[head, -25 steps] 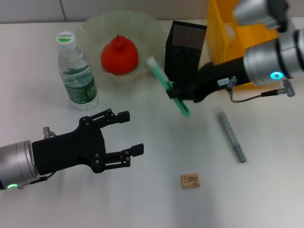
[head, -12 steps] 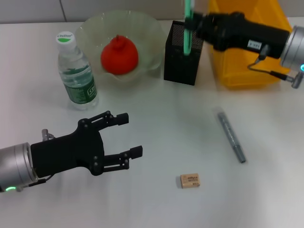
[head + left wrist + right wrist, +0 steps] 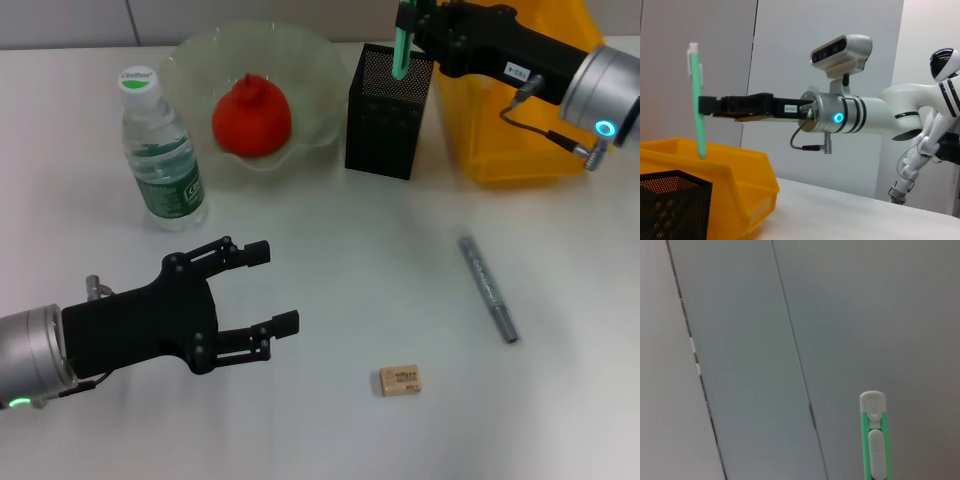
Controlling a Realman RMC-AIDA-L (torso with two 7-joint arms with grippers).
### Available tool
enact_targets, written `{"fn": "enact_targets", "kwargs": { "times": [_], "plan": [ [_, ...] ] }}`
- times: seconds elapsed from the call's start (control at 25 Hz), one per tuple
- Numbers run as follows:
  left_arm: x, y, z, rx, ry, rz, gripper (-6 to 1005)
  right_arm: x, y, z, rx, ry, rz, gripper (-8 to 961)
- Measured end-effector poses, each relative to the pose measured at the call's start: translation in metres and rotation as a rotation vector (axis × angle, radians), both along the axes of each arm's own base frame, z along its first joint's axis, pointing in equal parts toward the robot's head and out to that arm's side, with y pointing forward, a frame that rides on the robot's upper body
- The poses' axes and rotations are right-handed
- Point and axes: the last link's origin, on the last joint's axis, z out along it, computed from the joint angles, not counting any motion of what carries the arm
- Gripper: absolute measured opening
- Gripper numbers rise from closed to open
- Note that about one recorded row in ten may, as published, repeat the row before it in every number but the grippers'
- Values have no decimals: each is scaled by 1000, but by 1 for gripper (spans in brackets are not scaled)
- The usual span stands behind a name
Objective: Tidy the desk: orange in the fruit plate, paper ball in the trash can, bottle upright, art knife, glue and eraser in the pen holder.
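Two items are still loose on the desk while your right gripper (image 3: 418, 38) deals with a third: it is clamped on the green art knife (image 3: 401, 40), which now hangs upright with its lower end at the mouth of the pen holder (image 3: 386, 112). A second ago that knife was tilted in front of the black mesh cup, low over the desk; since then the right arm has lifted it, swung it up and back, and stood it vertical above the opening. The left wrist view shows the knife (image 3: 697, 100) pinched near its middle, its tip lower than the rim of the yellow trash can (image 3: 715, 165) behind it, so I judge it is just entering the cup and only needs lowering and letting go. Your left gripper (image 3: 255, 290) waits low over the near desk with its fingers spread apart and nothing between them, and it has barely shifted. The orange (image 3: 251, 116) already sits in the fruit plate (image 3: 190, 60), and the bottle (image 3: 160, 150) stands upright beside it. What remains is the eraser (image 3: 400, 380) lying near the front edge and the grey stick (image 3: 487, 288), probably the glue, lying well apart from the cup. No paper ball is visible.
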Motion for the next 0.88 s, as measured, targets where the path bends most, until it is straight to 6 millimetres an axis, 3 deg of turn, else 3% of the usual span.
{"fn": "enact_targets", "kwargs": {
  "times": [0.44, 0.88],
  "plan": [
    [-2, -3, 1, 0, -2, 4, 847, 3, 13, -12, 31, -100, -42, 182],
    [-2, -4, 1, -1, -5, 4, 847, 7, 12, -14, 38, -109, -47, 263]
  ]
}}
